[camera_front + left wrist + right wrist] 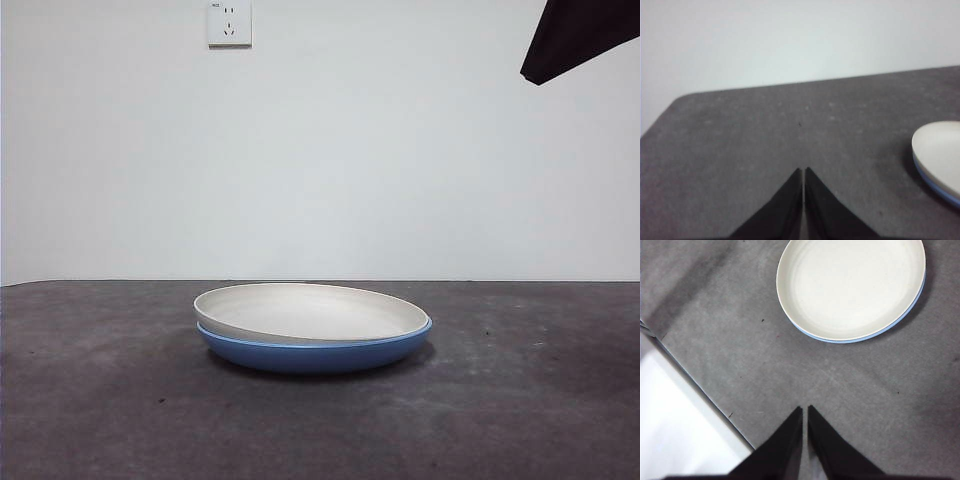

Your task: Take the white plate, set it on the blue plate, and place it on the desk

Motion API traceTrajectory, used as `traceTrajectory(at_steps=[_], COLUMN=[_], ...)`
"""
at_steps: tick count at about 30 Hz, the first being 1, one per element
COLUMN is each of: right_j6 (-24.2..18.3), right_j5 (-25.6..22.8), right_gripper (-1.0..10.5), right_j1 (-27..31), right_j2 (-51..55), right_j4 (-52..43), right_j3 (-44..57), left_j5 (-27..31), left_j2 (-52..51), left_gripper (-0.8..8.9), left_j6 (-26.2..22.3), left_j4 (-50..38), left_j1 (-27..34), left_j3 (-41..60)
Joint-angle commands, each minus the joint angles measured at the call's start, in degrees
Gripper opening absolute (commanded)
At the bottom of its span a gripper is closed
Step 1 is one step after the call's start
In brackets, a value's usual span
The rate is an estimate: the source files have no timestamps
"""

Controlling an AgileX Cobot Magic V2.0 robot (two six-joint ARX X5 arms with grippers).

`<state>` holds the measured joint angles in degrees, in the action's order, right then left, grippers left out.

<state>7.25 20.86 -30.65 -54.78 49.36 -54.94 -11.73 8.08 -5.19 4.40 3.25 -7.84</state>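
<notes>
- Stacking looks done: the white plate (312, 312) sits nested in the blue plate (315, 352), low in the middle of the front view, on the desk (100, 400).
- Left gripper (803, 172) hangs above bare desk, jaws together, holding nothing; the plates show at the right edge of its view.
- Right gripper (804, 411) is raised well clear of the stack, jaws together, empty.
- Little seems left, judging by this.

white plate (310, 312): matte, smooth; blue plate (315, 354): glossy; desk (100, 400): rough, mottled matte
</notes>
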Motion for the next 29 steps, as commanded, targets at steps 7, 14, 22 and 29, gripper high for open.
traceTrajectory(at_steps=[7,14,22,29], right_j6=[-0.83,-0.83,-0.83,-0.83], right_j5=[0.11,0.11,0.11,0.11], right_gripper=[0.1,0.1,0.1,0.1], right_j1=[-0.35,-0.35,-0.35,-0.35], right_j2=[-0.31,-0.31,-0.17,-0.17], right_j4=[-0.48,-0.50,-0.52,-0.52], right_j3=[-0.44,-0.46,-0.46,-0.46], left_j5=[0.26,0.37,0.35,0.35], left_j2=[-4.44,-7.91,-7.91,-7.89], left_gripper=[0.09,0.09,0.09,0.09], left_j6=[0.33,0.31,2.08,2.05], left_j4=[-0.57,4.44,5.81,5.84], left_j1=[0.15,0.13,0.11,0.11], left_j3=[5.07,7.19,7.19,7.17])
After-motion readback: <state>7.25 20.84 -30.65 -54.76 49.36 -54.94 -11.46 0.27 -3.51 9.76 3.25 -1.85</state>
